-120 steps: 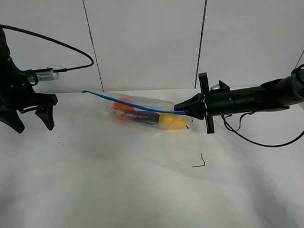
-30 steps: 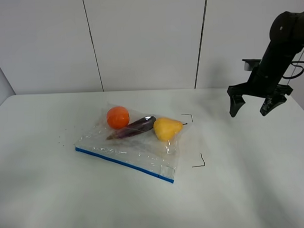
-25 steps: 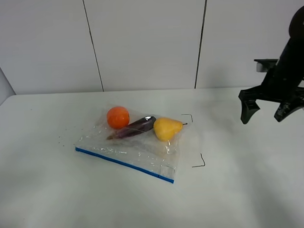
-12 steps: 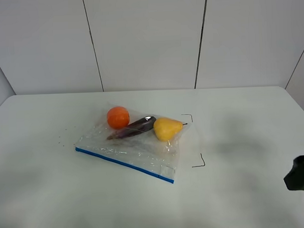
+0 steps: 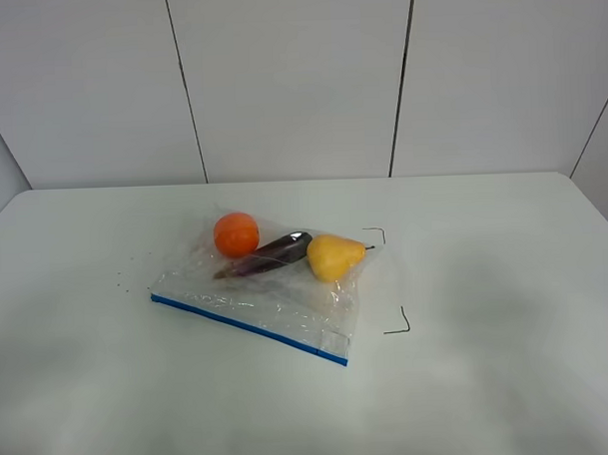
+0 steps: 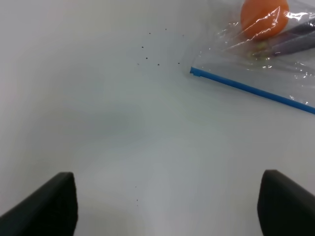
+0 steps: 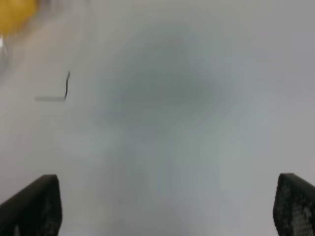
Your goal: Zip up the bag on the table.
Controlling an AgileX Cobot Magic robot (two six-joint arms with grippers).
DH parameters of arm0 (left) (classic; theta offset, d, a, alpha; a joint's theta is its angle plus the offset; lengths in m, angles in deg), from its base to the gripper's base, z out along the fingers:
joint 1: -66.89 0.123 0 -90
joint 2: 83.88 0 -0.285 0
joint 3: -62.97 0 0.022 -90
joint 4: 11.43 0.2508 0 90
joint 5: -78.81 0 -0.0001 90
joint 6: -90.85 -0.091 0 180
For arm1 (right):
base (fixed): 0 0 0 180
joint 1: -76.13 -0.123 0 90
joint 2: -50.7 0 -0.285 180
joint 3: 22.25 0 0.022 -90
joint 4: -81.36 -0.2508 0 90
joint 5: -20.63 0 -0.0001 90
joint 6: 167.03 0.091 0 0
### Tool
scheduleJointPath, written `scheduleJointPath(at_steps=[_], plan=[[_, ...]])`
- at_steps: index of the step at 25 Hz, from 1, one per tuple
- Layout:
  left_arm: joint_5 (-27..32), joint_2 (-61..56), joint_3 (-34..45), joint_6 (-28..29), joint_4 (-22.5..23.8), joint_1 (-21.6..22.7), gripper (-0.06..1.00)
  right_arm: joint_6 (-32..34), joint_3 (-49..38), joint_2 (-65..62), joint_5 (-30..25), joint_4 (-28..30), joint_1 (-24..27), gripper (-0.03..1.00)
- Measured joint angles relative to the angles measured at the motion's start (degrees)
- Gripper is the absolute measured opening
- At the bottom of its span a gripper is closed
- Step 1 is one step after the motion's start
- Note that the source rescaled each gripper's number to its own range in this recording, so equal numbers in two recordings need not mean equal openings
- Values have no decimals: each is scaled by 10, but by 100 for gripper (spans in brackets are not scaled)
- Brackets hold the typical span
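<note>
The bag point(image 5: 277, 298) lies flat on the table point(image 5: 486, 281), left of the middle. Its blue zipper strip point(image 5: 250, 328) runs straight along the near edge. Inside are an orange point(image 5: 235, 234), a purple eggplant point(image 5: 270, 254) and a yellow pear point(image 5: 333, 256). Neither arm shows in the exterior view. My left gripper point(image 6: 167, 211) is open and empty above bare table, apart from the bag point(image 6: 275, 54) and its blue strip point(image 6: 251, 90). My right gripper point(image 7: 165, 209) is open and empty over bare table; its view is blurred, with the pear point(image 7: 15, 12) at one corner.
Thin black marks point(image 5: 399, 324) lie on the table right of the bag, one also in the right wrist view point(image 7: 66, 87). Tiny dark specks point(image 5: 121, 284) lie left of the bag, also seen in the left wrist view point(image 6: 152, 54). A panelled wall stands behind.
The bag, earlier held up by its strip at my right gripper, now lies flat. The right arm rose, swung right and left the exterior view; the left arm left it too.
</note>
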Motion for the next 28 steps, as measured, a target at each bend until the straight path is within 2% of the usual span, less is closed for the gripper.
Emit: scheduleJointPath(at_steps=[8,28], plan=[[0,0,0,0,0,0,100,29,-5,-98,2,21,-1,93],[0,0,0,0,0,0,100,29,-5,-100,2,21,-1,93]])
